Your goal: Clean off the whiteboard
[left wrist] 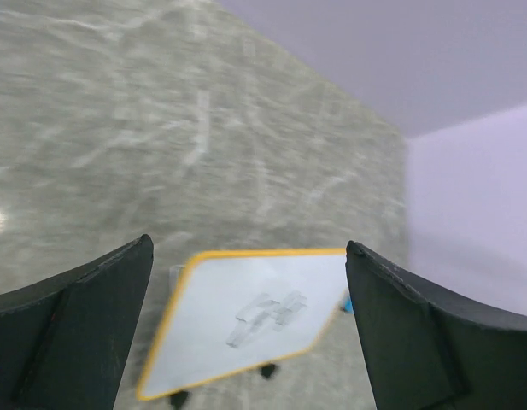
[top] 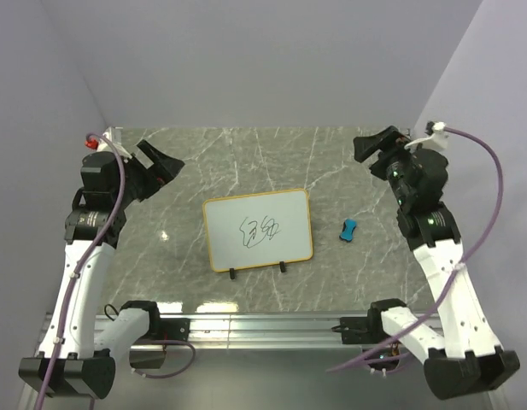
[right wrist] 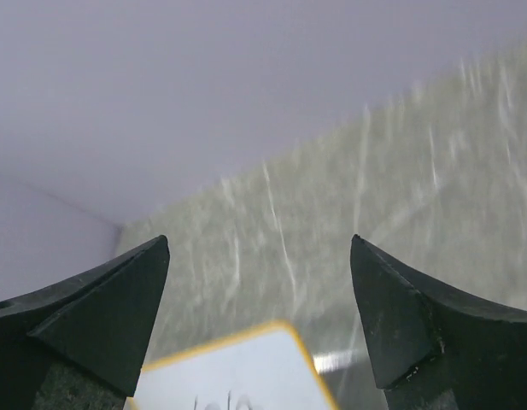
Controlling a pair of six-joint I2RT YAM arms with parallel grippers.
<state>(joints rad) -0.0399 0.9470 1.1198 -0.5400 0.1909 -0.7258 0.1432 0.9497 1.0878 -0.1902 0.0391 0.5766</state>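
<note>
So, starting on the left: the left gripper (top: 159,162) hangs above the marble-look table (top: 246,149), well apart from everything, jaws spread wide with nothing between them.

The whiteboard (top: 258,229) sits mid-table, roughly between the two arms, with its two black feet (top: 235,273) at the near edge and a black scribble (top: 261,231) around the centre. I can't tell if it lies dead flat or is tipped up a little.

My guess is it's light, thin and stiff, with a glossy face, so it'll probably skate on that smooth tabletop the moment something rubs it. I'd pin it at the yellow rim (top: 213,243) on a corner, clear of the writing, rather than try to lift it.

Just beside its right edge, not touching, is a small blue eraser (top: 349,229). It looks easy to pinch across its narrow sides.

Far right, the right gripper (top: 371,147) is also up in the air, jaws apart and empty.
</note>
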